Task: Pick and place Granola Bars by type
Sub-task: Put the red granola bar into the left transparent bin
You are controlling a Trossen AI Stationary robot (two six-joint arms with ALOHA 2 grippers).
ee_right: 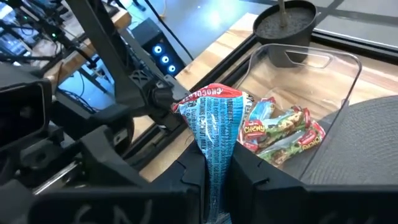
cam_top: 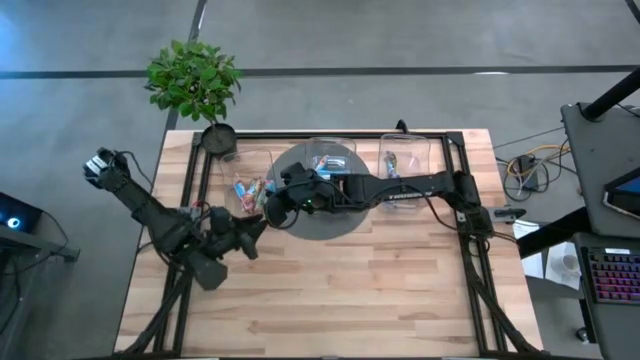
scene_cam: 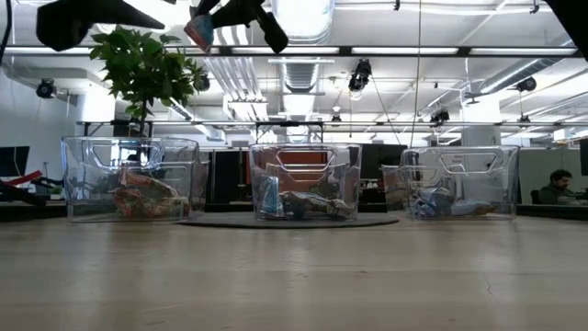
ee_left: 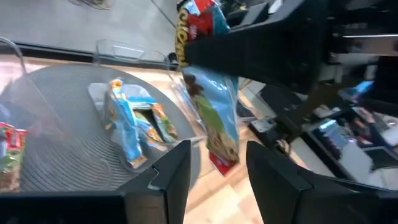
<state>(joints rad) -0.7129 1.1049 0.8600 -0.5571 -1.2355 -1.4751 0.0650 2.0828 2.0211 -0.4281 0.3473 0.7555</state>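
Now, left bin (cam_top: 246,190) of red bars (ee_right: 280,130), middle bin (scene_cam: 305,179) (blue bars (ee_left: 127,121))

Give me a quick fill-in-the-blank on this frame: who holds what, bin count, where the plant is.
1. The right gripper is shut on a ___ in a blue and red wrapper.
2. The left gripper is ___ and holds nothing.
3. ___ clear bins stand in a row on the table.
4. The potted plant stands at the table's far ___ corner in the high view.

Missing words: granola bar; open; Three; left
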